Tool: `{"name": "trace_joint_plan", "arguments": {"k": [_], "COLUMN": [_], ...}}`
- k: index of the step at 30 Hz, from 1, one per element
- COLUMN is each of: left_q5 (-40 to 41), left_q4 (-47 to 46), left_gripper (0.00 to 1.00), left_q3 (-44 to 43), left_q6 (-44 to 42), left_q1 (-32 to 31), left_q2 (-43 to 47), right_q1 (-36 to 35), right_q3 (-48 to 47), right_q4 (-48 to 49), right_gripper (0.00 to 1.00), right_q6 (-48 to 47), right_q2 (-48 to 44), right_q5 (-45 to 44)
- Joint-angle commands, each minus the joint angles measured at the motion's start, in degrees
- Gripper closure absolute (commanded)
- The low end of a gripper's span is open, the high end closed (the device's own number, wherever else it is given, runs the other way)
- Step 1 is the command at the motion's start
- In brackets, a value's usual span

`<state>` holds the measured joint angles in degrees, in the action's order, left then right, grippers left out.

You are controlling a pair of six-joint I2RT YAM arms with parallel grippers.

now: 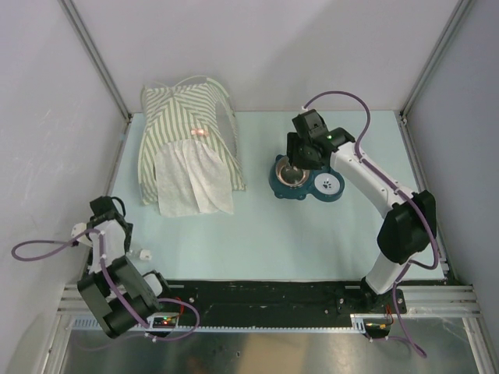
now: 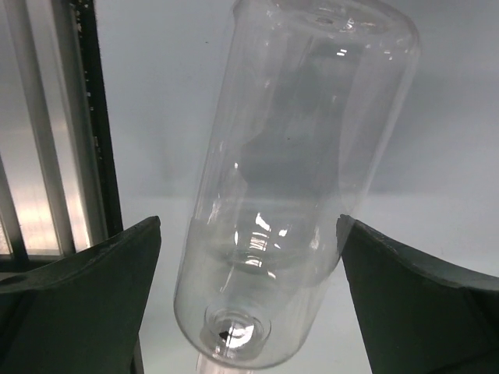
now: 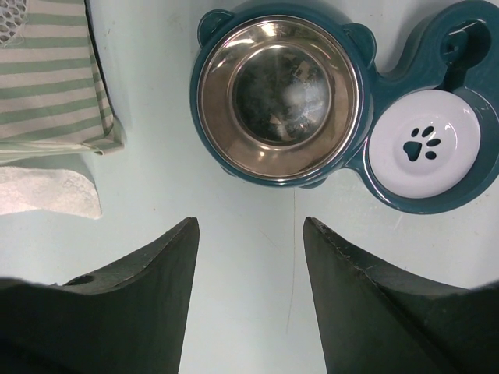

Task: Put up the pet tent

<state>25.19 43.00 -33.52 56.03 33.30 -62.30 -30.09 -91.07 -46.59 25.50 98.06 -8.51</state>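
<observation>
The pet tent (image 1: 187,148) stands at the back left of the table. It has olive-grey and white stripes, a sheer white flap hanging down its front and a small pink-red mark near the top. Its striped edge (image 3: 54,70) and flap show at the upper left of the right wrist view. My right gripper (image 1: 296,165) is open and empty (image 3: 249,234), hovering over a steel bowl. My left gripper (image 1: 125,238) is near the front left edge. Its jaws (image 2: 249,226) stand wide apart around a clear plastic bottle (image 2: 304,156).
A teal pet feeder (image 1: 304,192) sits right of the tent, holding a steel bowl (image 3: 278,97) and a white paw-print dish (image 3: 425,144). Metal rails (image 2: 47,156) run along the table's near edge. Frame posts and walls close in the back and both sides.
</observation>
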Motion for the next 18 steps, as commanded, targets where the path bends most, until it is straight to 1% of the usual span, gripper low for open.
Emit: {"name": "trace_joint_plan", "arguments": {"k": [1, 5, 8, 11, 18], "left_q5": [-0.14, -1.7, -2.29, -3.19, -5.74], "left_q4": [-3.79, -5.62, -6.51, -6.76, -6.59], "left_gripper": [0.02, 0.07, 0.09, 0.14, 0.25], "left_q3": [0.28, 0.32, 0.62, 0.58, -0.03], "left_q6": [1.15, -1.75, -3.52, -5.16, -11.09], "left_q1": [0.6, 0.57, 0.53, 0.35, -2.9], "left_q2": [-3.68, -3.95, -2.04, -0.03, 9.41], "right_q1": [0.31, 0.3, 0.37, 0.38, 0.46], "right_q3": [-0.03, 0.12, 0.26, 0.21, 0.09], "right_q4": [1.58, 1.85, 2.21, 2.58, 2.72], "right_gripper": [0.39, 0.39, 0.39, 0.39, 0.4], "right_q6": [0.44, 0.45, 0.51, 0.41, 0.09], "right_q2": [-2.83, -3.31, -3.71, -3.83, -4.27], "right_q5": [-0.03, 0.09, 0.35, 0.67, 0.98]}}
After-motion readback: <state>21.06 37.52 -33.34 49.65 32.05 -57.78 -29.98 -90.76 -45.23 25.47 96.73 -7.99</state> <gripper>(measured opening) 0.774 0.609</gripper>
